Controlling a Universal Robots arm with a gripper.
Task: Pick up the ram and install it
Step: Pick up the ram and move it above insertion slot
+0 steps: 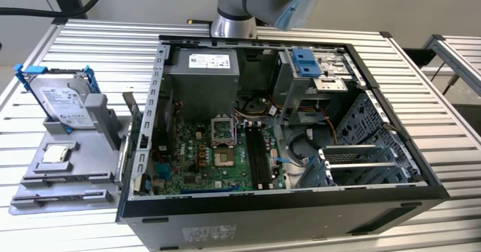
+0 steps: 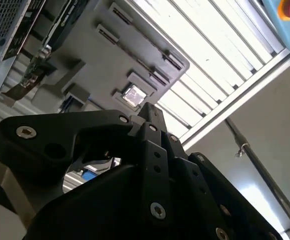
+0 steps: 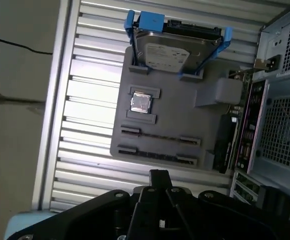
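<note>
Gripper [image 3: 158, 175] points toward the grey tray [image 3: 174, 107], fingertips apparently pressed together with nothing between them. You find that tray at the exterior view's left, beside the open computer case [image 1: 406, 145]. 1 thin dark strip in a tray slot looks like the ram [image 3: 157, 154], though that is uncertain. The hard drive [image 3: 167, 50] stands at the tray's far end.

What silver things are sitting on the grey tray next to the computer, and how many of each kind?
silver hard drive: 1
silver processor chip: 1
Total silver things on the grey tray: 2
</note>
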